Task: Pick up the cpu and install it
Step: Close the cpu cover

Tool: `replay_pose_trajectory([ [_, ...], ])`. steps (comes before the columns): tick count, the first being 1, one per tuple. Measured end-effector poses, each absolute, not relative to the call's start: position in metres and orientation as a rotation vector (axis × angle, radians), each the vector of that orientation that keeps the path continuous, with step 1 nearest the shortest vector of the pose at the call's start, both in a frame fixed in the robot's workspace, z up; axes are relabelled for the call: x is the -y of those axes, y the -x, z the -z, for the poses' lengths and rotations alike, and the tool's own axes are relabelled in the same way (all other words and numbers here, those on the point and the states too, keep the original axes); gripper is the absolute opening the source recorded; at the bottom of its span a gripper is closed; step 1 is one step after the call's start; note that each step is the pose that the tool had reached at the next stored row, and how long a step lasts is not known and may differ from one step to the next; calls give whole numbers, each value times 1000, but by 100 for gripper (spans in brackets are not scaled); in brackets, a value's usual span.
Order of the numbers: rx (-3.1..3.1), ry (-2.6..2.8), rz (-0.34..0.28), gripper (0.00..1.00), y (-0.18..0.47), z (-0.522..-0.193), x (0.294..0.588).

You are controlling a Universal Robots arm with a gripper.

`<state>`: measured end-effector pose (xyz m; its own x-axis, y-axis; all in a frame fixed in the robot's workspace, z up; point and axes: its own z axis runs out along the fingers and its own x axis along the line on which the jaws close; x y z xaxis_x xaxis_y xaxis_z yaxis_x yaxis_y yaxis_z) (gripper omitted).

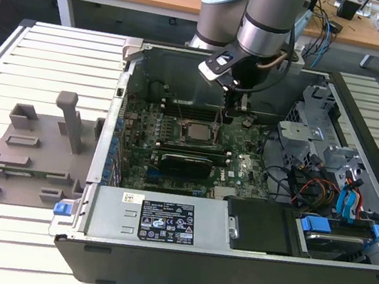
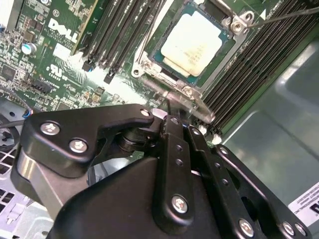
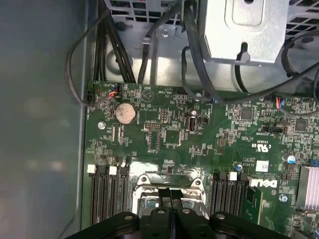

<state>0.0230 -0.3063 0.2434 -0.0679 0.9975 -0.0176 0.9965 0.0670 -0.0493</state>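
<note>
Cpu: the cpu (image 2: 192, 45) lies flat in the socket (image 2: 145, 63) on the motherboard (image 3: 199, 139). Its silver top plate is bare and square to the metal frame around it. In the exterior view it sits mid-board, inside the open case (image 1: 242, 266).
Gripper: the gripper (image 3: 170, 195) hangs low over the socket's edge, just to the exterior view's right of the chip, near it but not on it.
Jaws: pressed together with nothing between them (the first wrist view shows just a hairline seam).
Done: by my reading, picking up and placing are finished; the chip is out of the fingers and seated.
Left: I cannot tell whether the socket's retaining frame is latched down.
Tray: the grey tray (image 1: 28, 160) lies outside the case on the exterior view's left, well apart from the arm.
</note>
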Motion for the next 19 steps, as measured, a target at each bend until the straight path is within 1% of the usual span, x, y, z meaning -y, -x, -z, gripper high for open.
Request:
replay_pose_trajectory([
  [6,2279,2130,-75,11,-13,-243,306],
  [19,2279,2130,-75,11,2,-230,306],
])
